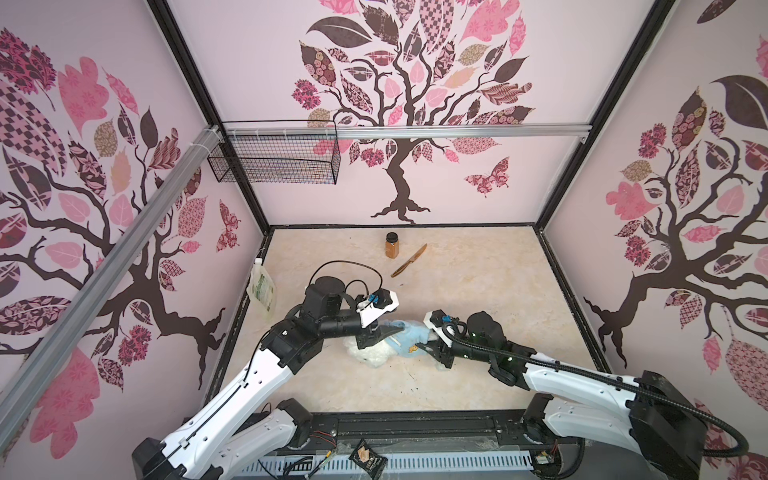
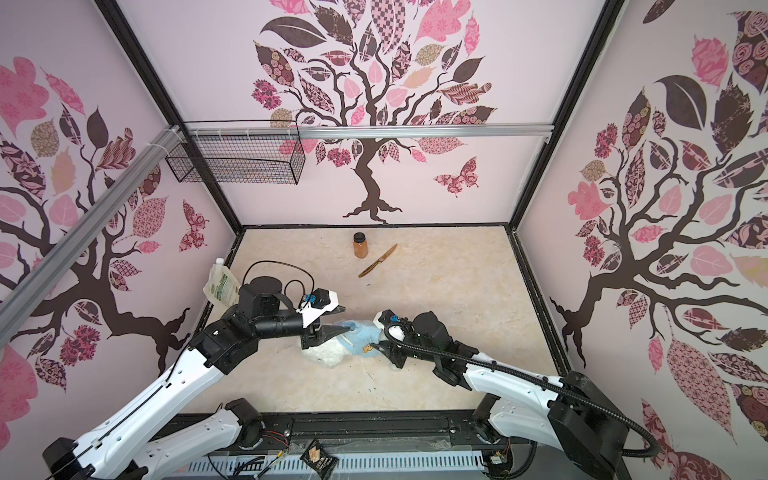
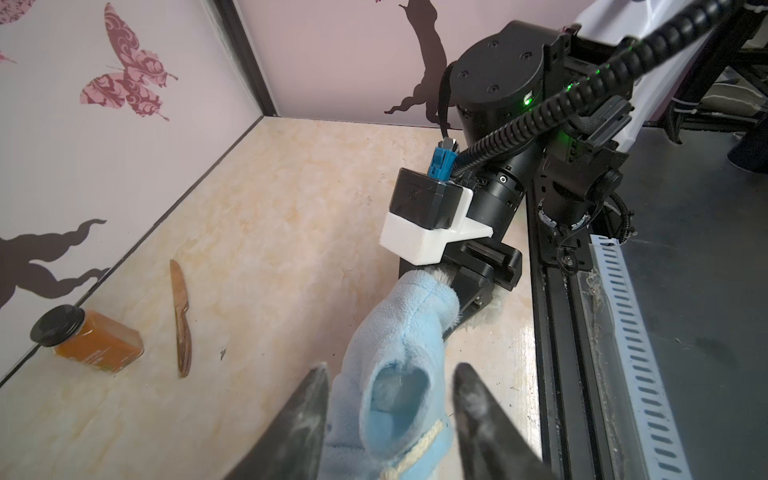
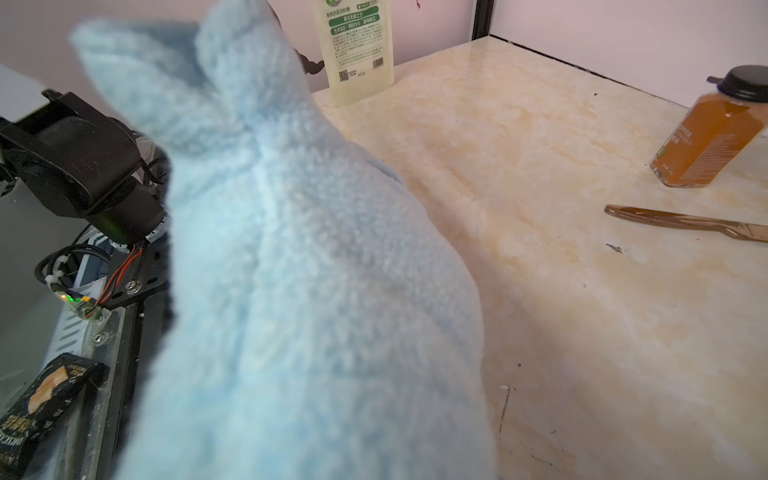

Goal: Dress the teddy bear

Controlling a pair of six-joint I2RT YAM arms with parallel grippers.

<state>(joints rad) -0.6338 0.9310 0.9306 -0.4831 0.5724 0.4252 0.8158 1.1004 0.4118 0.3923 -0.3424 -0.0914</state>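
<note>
1. Left wrist view: the left claw (image 3: pixel 391 368) stood spread, one finger on each side of the open sleeve of the light blue shirt (image 3: pixel 399 328), not clamped on it.
2. That view also showed the right claw (image 3: pixel 461 297) pinching the far end of the shirt, with a tuft of white fur beside it.
3. Both top views showed the teddy bear (image 1: pixel 368 357) lying on the table (image 1: pixel 478 299) near its front middle, between the two arms. The shirt was bunched over the part of the bear nearer the right claw.
4. Right wrist view: the shirt filled most of the frame and hid that claw's fingers.
5. At the back of the table, well apart from the bear, a spice jar (image 1: pixel 392 245) stood upright with a wooden knife (image 1: pixel 409 260) just beside it.
</note>
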